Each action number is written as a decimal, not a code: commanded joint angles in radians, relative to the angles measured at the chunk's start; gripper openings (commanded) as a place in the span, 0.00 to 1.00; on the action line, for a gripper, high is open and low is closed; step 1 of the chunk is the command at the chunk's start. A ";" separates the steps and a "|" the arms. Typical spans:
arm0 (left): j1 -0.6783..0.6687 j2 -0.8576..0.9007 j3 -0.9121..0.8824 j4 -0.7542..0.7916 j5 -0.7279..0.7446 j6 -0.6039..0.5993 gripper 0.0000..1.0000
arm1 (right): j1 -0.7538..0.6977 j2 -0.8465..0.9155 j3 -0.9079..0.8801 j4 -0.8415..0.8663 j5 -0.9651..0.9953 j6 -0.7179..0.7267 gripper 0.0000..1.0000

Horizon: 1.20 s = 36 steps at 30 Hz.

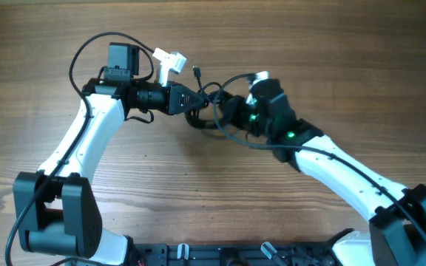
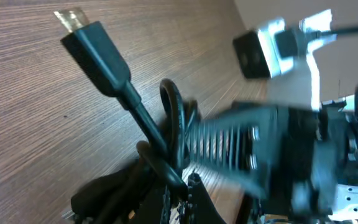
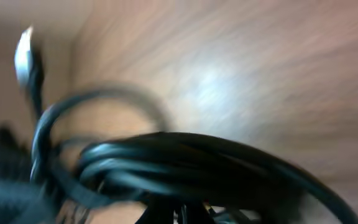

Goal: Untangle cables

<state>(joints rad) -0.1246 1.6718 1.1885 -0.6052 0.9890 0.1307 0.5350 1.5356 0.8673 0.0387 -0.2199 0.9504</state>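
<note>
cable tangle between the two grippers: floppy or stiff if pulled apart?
Probably floppy: the cables sit in loose curved loops. Likely light, being thin cords. The plug end stands out on a straight stub, so short lengths may hold shape and snag a loop if the left gripper and right gripper pull.

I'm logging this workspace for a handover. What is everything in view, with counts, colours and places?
cables: one tangle, strand count unclear, black, mid-table between the two grippers
plug end: at least one, black with a metal tip, sticking out of the tangle
white pieces: two, white, one at each wrist; loose or mounted, cannot tell
table: one, brown wood grain, under everything
left gripper: one, black, jaws shut on the cables
right gripper: one, black, jaws shut on the cables from the opposite side
</note>
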 commanded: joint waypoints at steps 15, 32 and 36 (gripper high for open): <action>-0.003 -0.006 0.002 -0.002 -0.009 -0.015 0.04 | -0.081 0.018 0.008 0.009 -0.303 0.206 0.34; -0.043 -0.006 0.002 0.011 0.033 -0.004 0.04 | -0.054 0.030 0.008 0.144 -0.258 0.217 0.04; -0.043 -0.006 0.002 0.014 -0.212 -0.043 0.04 | -0.096 0.030 0.008 0.143 -0.477 0.103 0.04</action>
<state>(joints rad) -0.1501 1.6718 1.1885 -0.5911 0.9169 0.1146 0.4637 1.5566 0.8665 0.1688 -0.5335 1.1488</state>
